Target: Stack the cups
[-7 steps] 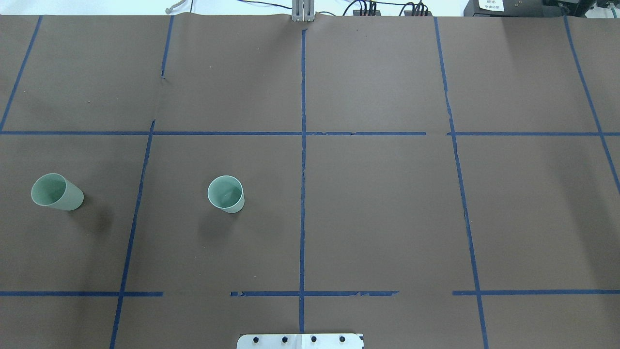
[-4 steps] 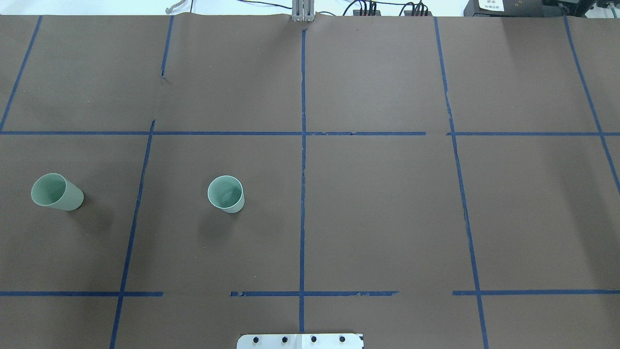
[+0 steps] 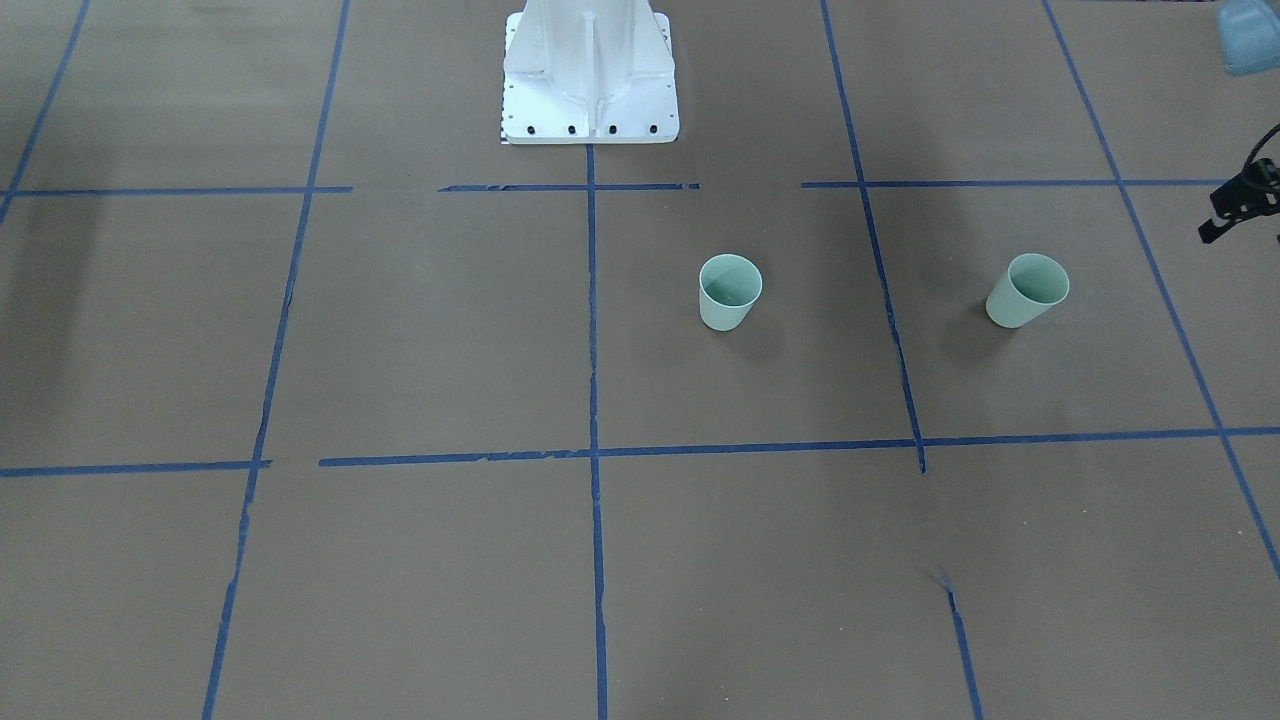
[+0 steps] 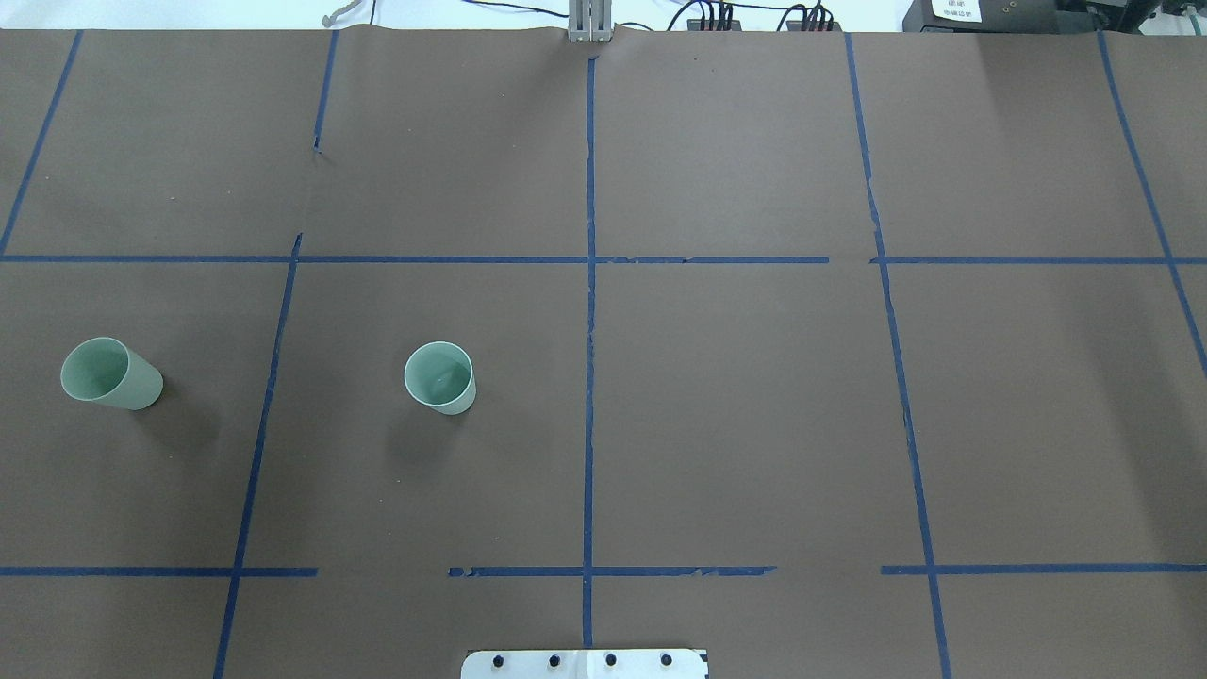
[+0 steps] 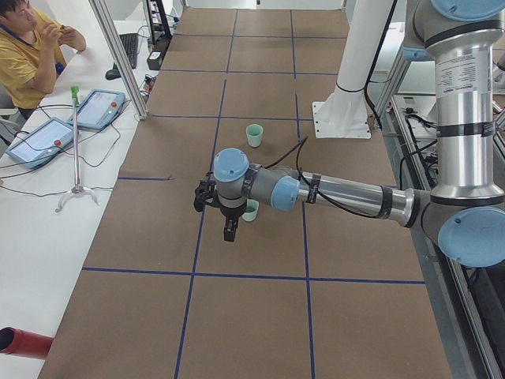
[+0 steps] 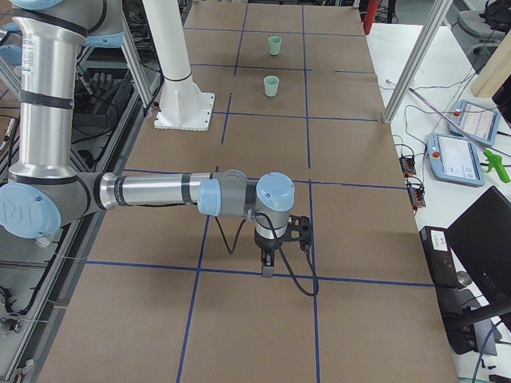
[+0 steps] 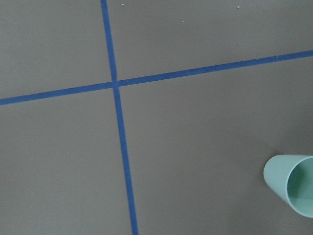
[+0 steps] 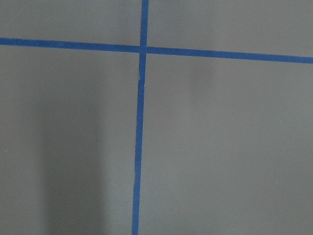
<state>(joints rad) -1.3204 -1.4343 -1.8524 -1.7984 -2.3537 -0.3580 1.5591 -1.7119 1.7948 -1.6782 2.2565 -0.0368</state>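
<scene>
Two pale mint-green cups stand upright and apart on the brown table. In the overhead view one cup is at the far left and the other cup is left of centre. In the front view they are the inner cup and the outer cup. The left wrist view shows one cup at its bottom right corner. My left gripper hangs above the table next to the outer cup, which it partly hides. My right gripper hangs over bare table, far from both cups. I cannot tell whether either gripper is open or shut.
Blue tape lines divide the table into squares. The white robot base stands at the table's near middle edge. An operator, tablets and metal posts are along the far side.
Both cups stay where they were. Only the faint shadow beside the far-left cup has shifted and faded a little.
</scene>
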